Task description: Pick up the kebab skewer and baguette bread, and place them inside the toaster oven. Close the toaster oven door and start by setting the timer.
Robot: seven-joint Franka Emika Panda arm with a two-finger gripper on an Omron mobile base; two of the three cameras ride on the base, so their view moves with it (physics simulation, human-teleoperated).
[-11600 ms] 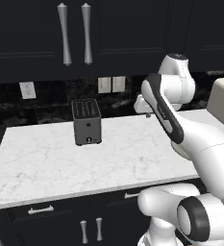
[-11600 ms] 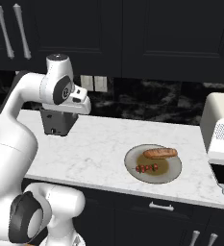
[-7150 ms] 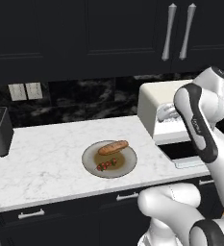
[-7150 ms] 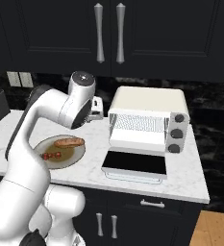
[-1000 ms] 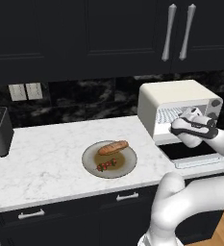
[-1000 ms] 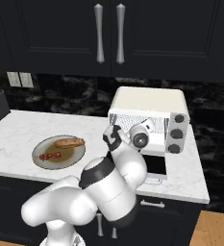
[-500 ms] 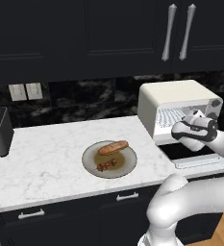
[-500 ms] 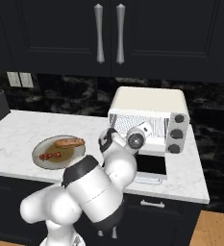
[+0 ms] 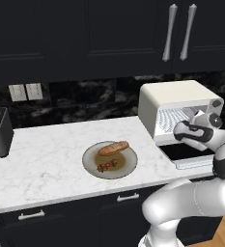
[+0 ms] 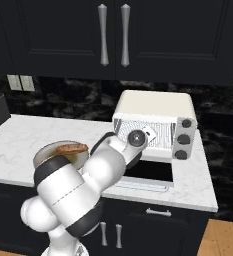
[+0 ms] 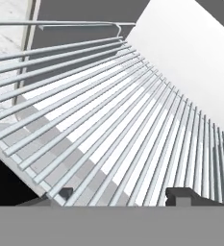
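Hand [image 11: 120, 196]: fingers apart, empty, over wire rack [image 11: 108, 120] inside toaster oven [image 9: 176, 103]; toaster oven door [image 9: 189, 154] down; baguette bread [image 9: 113, 147] plated at 9 o'clock.

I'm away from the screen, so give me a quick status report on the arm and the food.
Gripper open, empty, at the toaster oven wire rack. Kebab skewer and baguette bread on the plate. Toaster oven door down.
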